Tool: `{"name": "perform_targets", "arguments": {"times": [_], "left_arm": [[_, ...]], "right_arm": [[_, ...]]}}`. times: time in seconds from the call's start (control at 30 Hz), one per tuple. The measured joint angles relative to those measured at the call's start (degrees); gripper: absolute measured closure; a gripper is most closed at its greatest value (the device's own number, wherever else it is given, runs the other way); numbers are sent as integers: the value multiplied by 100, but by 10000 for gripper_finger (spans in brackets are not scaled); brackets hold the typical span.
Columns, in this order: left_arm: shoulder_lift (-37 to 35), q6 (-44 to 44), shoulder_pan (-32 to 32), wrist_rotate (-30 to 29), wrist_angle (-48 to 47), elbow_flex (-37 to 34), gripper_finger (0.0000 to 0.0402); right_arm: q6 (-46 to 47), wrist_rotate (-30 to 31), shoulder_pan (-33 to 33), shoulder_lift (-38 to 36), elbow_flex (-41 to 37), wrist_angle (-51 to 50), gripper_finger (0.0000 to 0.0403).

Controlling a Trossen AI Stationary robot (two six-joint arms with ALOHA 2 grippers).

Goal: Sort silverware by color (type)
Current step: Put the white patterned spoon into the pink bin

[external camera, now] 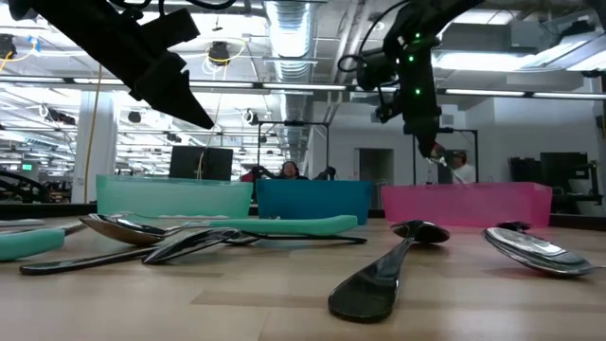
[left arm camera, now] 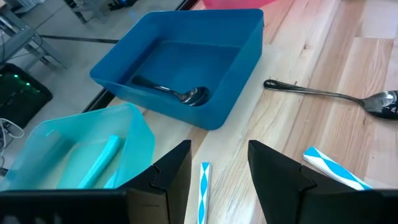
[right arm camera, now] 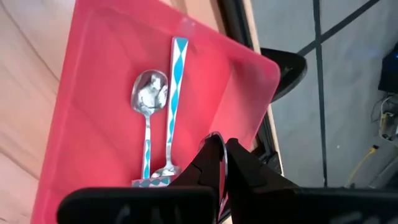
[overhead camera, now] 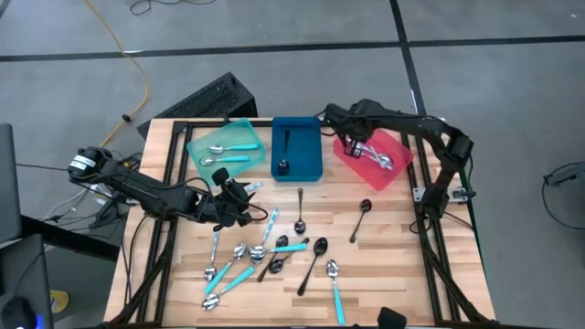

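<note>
Wooden table [overhead camera: 393, 265] is carrying three trays along its far edge, with the blue tray [overhead camera: 297, 146] taken as landmark. To one side of it the teal tray [overhead camera: 224, 144] is holding teal-handled spoons; to the other the red tray [overhead camera: 373, 157] is holding spoons with blue-and-white patterned handles. One black spoon [left arm camera: 174, 93] is lying inside the blue tray itself. Remaining loose spoons [overhead camera: 274, 256] are lying scattered on the near side of the blue tray.

Right gripper [right arm camera: 224, 163] is hovering over the red tray, fingers pressed together on a thin metal spoon [right arm camera: 219, 149] (only its edge is showing). Step in hand, by my reading: delivery into the red tray. Next move calls for lowering and releasing.

Left gripper [left arm camera: 219, 163] is hovering on the near side of the blue tray, fingers spread, with a patterned spoon handle [left arm camera: 203, 193] on the table between them. It probably needs to descend and close.
</note>
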Motion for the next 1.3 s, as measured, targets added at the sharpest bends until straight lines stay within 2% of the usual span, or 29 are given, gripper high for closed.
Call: {"name": "perform_targets", "arguments": {"times": [0.67, 0.87, 1.3], "left_arm": [[0, -156, 0, -20, -203, 0, 255], [2, -437, 0, -22, -401, 0, 255], [2, -450, 0, -20, -406, 0, 255]], "right_arm": [[-90, -601, -70, 148, -149, 979, 373], [15, -612, -70, 148, -149, 1148, 371], [198, -610, -70, 148, -151, 1367, 361]]}}
